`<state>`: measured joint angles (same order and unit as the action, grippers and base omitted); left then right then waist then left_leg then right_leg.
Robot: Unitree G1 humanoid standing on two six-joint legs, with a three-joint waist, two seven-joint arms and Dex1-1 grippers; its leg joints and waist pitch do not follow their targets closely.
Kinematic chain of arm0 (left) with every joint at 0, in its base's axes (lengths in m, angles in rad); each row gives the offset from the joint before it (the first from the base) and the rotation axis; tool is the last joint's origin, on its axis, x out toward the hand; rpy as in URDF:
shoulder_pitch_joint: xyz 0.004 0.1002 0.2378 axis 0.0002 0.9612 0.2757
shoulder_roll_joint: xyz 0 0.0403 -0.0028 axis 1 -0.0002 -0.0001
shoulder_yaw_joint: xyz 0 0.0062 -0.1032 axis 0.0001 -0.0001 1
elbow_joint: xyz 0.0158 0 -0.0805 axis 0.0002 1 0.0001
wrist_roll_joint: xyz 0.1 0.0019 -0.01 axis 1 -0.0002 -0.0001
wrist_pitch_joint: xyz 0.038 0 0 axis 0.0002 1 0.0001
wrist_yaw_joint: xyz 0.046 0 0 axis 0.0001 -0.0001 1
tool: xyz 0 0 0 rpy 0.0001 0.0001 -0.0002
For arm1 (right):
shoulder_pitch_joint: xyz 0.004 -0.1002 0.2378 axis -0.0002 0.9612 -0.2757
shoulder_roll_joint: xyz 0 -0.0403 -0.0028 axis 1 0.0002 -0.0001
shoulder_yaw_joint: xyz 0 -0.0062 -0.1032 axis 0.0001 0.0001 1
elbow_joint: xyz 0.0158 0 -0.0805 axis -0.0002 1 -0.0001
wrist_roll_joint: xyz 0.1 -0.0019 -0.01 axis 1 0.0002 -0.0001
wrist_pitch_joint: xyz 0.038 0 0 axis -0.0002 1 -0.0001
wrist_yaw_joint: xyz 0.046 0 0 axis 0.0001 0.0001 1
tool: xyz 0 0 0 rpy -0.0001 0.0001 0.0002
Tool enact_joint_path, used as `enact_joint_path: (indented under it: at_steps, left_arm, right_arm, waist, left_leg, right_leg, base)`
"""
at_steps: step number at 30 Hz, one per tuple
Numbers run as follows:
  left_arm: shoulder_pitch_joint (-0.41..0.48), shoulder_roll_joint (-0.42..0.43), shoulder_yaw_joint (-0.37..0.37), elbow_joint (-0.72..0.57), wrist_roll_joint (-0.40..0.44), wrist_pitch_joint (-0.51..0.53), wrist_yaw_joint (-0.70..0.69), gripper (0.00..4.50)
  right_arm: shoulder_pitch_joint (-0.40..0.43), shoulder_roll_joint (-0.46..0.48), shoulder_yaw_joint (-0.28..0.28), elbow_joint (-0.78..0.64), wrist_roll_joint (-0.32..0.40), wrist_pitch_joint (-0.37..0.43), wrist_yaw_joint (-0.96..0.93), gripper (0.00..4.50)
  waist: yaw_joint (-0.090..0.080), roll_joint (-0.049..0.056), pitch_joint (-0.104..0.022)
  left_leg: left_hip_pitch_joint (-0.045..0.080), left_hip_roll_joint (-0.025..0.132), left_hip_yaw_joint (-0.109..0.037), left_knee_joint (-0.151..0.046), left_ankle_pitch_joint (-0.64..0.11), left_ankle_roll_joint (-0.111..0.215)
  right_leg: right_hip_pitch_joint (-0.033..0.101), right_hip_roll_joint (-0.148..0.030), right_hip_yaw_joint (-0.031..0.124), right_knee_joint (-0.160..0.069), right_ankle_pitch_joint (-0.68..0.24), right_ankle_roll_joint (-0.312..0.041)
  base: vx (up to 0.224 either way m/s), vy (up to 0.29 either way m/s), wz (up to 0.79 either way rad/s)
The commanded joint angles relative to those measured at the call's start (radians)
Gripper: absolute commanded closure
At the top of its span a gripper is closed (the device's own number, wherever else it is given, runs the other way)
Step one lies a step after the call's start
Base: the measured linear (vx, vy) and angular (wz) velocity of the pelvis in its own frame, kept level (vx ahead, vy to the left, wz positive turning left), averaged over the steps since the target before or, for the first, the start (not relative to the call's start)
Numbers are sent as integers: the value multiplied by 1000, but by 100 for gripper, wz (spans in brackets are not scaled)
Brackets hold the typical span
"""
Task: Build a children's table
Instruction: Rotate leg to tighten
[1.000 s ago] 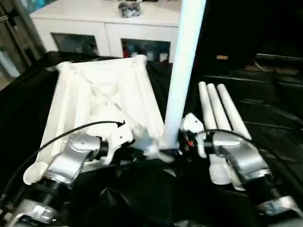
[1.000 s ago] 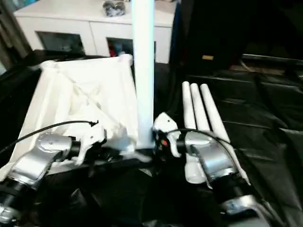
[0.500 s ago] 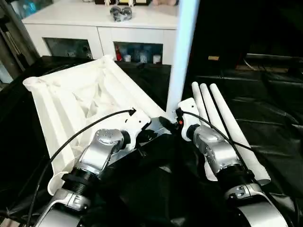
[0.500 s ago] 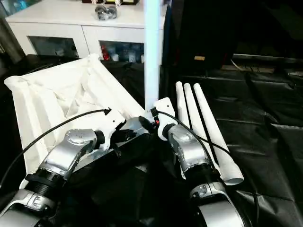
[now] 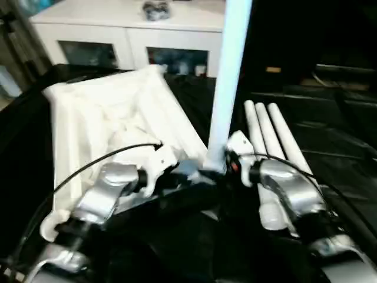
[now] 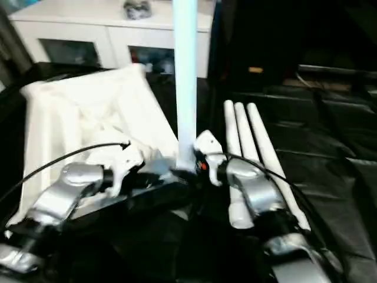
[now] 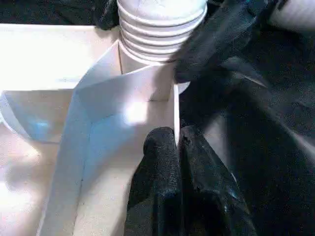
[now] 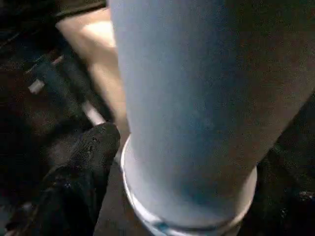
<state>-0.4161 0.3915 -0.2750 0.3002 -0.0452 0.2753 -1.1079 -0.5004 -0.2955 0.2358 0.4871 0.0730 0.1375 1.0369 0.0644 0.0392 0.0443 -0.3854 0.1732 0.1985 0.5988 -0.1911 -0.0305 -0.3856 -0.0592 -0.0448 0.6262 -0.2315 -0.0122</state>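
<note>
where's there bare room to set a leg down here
Free: the black sheet to the right of the three loose legs, and the strip between tabletop and those legs, behind the standing leg. Crowded: the near corner, where both grippers meet.

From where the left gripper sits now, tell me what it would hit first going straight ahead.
Most likely the ribbed base of the standing leg in the tabletop's corner socket, just beyond the left gripper.
</note>
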Motion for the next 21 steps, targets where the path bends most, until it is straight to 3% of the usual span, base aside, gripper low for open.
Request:
enact_joint_path:
  at_steps: [1,5,11,16,18,21]
  left_arm:
    - [2,0,-40,-34,-34,-27,-78,450]
    - [9,30,-38,-45,-46,-30,-127,450]
    - [10,33,-36,-36,-54,-40,-133,450]
    - [3,-8,-30,-19,-39,-29,-72,450]
    - [-5,-28,-23,-5,-29,-16,-31,450]
    - [-35,-77,-4,35,-7,-1,71,450]
  right_arm:
    - [13,-6,45,-46,16,-9,70,79]
    - [34,-24,47,-104,49,35,134,79]
    - [59,-23,63,-148,71,69,162,135]
    - [78,9,63,-157,71,109,120,175]
    - [76,24,57,-141,59,117,78,176]
    - [51,82,32,-47,-2,84,-93,178]
  waist:
    - [2,-3,-56]
    - [7,-3,-56]
    - [20,-3,-59]
    - [21,-6,-60]
    - [20,-6,-57]
    - [10,-8,-48]
  left_leg:
    - [22,70,-31,-67,-144,76]
    - [23,70,-31,-68,-141,69]
    - [23,69,-30,-65,-115,68]
    - [24,68,-30,-64,-112,67]
    - [23,68,-31,-66,-122,61]
    - [29,66,-33,-74,-202,15]
  right_leg:
    - [38,-89,47,-69,-17,-259]
    - [39,-88,48,-69,-18,-256]
    - [37,-88,49,-65,9,-257]
    - [37,-88,48,-64,14,-255]
    - [37,-90,48,-67,-12,-253]
    - [32,-95,52,-85,-176,-232]
  base:
    - [0,0,0]
    - [0,0,0]
    - [0,0,0]
    - [0,0,0]
    - [0,0,0]
    - [0,0,0]
